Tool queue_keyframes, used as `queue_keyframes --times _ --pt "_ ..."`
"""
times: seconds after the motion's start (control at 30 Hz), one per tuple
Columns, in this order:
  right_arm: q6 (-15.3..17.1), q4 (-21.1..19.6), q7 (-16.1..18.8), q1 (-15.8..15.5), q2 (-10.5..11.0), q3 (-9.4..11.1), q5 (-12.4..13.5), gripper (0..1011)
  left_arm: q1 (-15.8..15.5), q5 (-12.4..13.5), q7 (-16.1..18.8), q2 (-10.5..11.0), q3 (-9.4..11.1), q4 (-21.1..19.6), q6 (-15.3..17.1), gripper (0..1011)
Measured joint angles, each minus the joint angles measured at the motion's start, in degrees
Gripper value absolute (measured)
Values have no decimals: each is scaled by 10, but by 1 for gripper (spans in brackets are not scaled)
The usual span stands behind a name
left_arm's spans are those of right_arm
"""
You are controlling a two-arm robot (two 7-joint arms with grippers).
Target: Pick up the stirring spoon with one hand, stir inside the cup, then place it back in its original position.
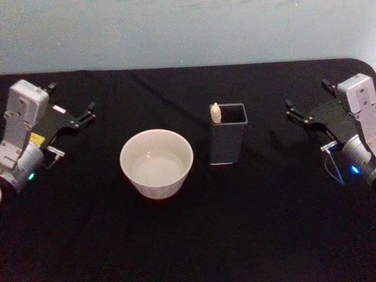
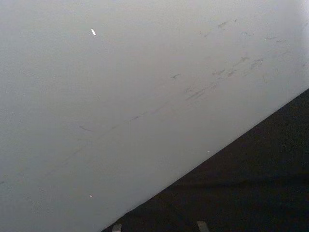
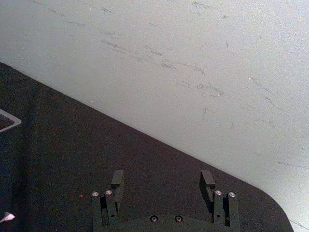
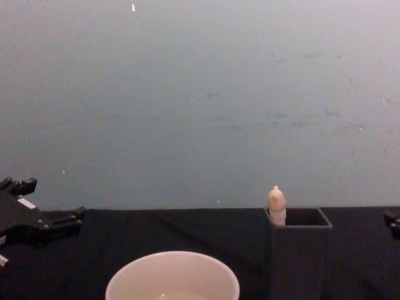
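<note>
Stretching across the foreground, a black cloth-covered table (image 1: pixel 264 229) meets a pale grey-blue wall (image 1: pixel 176 29) behind it. Near the table's left edge sits the left gripper (image 1: pixel 73 132), its black fingers spread apart and holding nothing. The right gripper (image 1: pixel 310 126) sits near the right edge with its jaws likewise parted and empty. Both are well apart from the things in the middle. Left of centre stands a wide round cream-white cup (image 1: pixel 157 188), upright with its mouth open upward. Just beside it on the right, not touching, stands a small dark grey square-sectioned holder box (image 1: pixel 225 147), also upright. Inside the box, against its left wall, stands the slender stirring spoon (image 1: pixel 215 113). Its long axis is near vertical, with the cream-beige rounded handle pointing up above the rim. Its shaft and bowl are hidden down inside the box.
</note>
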Motion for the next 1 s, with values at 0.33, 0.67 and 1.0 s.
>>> queue_keyframes --times 0.33,0.67,1.0 --pt "0 0 0 0 0 0 0 1000 0 0 0 0 0 0 0 1001" --pt "0 0 0 0 0 0 0 1000 0 0 0 0 0 0 0 1001" --pt "0 0 0 0 0 0 0 1000 0 0 0 0 0 0 0 1002"
